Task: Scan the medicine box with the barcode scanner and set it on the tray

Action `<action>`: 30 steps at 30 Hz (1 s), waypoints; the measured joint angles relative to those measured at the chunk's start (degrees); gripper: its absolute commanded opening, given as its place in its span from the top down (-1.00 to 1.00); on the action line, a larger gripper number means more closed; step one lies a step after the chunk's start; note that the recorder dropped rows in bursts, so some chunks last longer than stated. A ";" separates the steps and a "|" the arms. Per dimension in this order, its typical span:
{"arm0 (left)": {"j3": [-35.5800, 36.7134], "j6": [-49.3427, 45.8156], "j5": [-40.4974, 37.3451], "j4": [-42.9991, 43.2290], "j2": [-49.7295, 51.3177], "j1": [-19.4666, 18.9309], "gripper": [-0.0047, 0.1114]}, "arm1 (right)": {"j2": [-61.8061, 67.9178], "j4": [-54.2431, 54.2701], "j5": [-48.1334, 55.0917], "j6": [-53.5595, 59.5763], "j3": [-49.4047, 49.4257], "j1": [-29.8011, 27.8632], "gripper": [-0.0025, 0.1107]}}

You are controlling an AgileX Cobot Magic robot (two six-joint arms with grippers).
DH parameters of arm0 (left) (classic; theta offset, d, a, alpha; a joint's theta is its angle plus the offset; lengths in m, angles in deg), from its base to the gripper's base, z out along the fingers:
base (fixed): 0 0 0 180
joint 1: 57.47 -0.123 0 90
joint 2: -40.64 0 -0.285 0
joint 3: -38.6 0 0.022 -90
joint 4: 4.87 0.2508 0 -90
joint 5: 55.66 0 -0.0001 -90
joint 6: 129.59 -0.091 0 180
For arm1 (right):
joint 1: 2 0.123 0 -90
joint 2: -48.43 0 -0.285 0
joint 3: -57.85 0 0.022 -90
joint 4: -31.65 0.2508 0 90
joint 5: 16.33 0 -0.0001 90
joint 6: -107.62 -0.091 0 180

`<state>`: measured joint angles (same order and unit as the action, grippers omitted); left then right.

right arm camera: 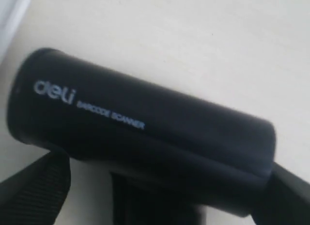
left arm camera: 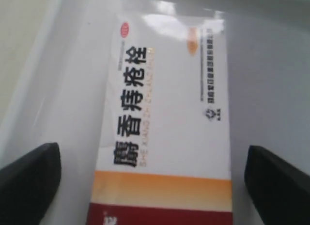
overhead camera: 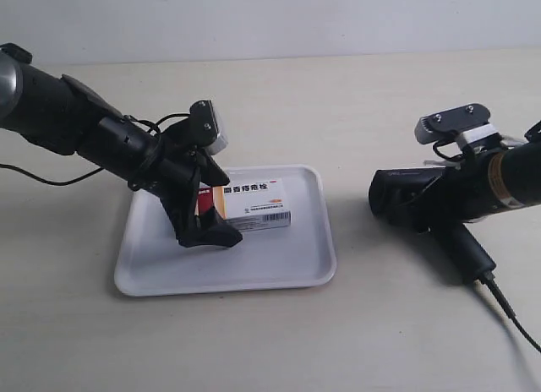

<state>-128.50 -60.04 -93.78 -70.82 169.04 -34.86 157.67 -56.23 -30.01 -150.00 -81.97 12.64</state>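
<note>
The white medicine box point(overhead camera: 258, 202) with its red and orange end lies flat on the white tray point(overhead camera: 279, 265). My left gripper point(overhead camera: 226, 210), on the arm at the exterior view's left, straddles the banded end. In the left wrist view the box point(left arm camera: 169, 113) rests on the tray point(left arm camera: 271, 89), and the left gripper point(left arm camera: 152, 186) is open, both fingers point(left arm camera: 29, 181) standing clear of the box sides. The black barcode scanner point(overhead camera: 401, 198) lies on the table at the right. My right gripper point(right arm camera: 164, 186) is open over the scanner point(right arm camera: 145, 123), its fingers point(right arm camera: 38, 191) apart from the handle.
The scanner's black cable point(overhead camera: 511, 320) trails toward the front right corner of the beige table point(overhead camera: 355, 96). A thin black wire point(overhead camera: 42, 179) hangs from the arm at the exterior view's left. A white wall runs along the back.
</note>
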 measured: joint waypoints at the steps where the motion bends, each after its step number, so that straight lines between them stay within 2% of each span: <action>1: 0.12 1.32 0.00 1.03 -0.56 0.00 -0.89 | -1.21 -0.27 0.49 0.00 0.00 0.00 -0.70; 6: 0.12 9.41 0.23 7.13 -7.80 -0.33 -0.88 | -10.83 -0.76 8.06 -3.40 0.08 0.00 -0.66; 9: 0.12 16.59 -0.20 10.85 -14.11 -0.96 -0.74 | -18.54 -0.76 7.68 -6.20 0.08 0.00 -0.59; 11: 0.12 21.54 -1.77 12.94 -18.66 -1.93 -0.42 | -23.78 -0.76 5.47 -7.00 0.08 0.00 -0.45; 13: 0.12 25.82 -4.92 13.88 -24.02 -3.38 0.10 | -29.89 -0.76 3.59 -7.38 0.08 0.00 -0.18; 15: 0.23 29.47 -9.04 13.99 -29.41 -5.16 0.75 | -35.42 -0.92 2.88 -7.49 0.08 0.00 0.22; 16: 0.55 31.12 -10.78 13.85 -32.13 -6.31 0.91 | -38.35 -1.08 3.10 -7.49 0.12 0.00 0.39; 19: 3.75 33.55 -12.95 12.83 -40.05 -9.66 0.87 | -46.12 -1.05 5.64 -7.82 1.55 0.00 0.95; 23: 15.04 33.59 -7.29 5.84 -50.91 -11.94 0.87 | -54.18 -0.79 10.29 -8.90 5.20 0.00 0.95; 30: 40.89 31.48 16.39 -6.80 -75.74 -12.18 0.87 | -60.52 0.49 9.42 -14.70 10.97 0.00 0.95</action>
<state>-87.62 -28.56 -77.39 -77.62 93.30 -47.04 97.15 -55.74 -20.59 -164.70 -71.00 12.64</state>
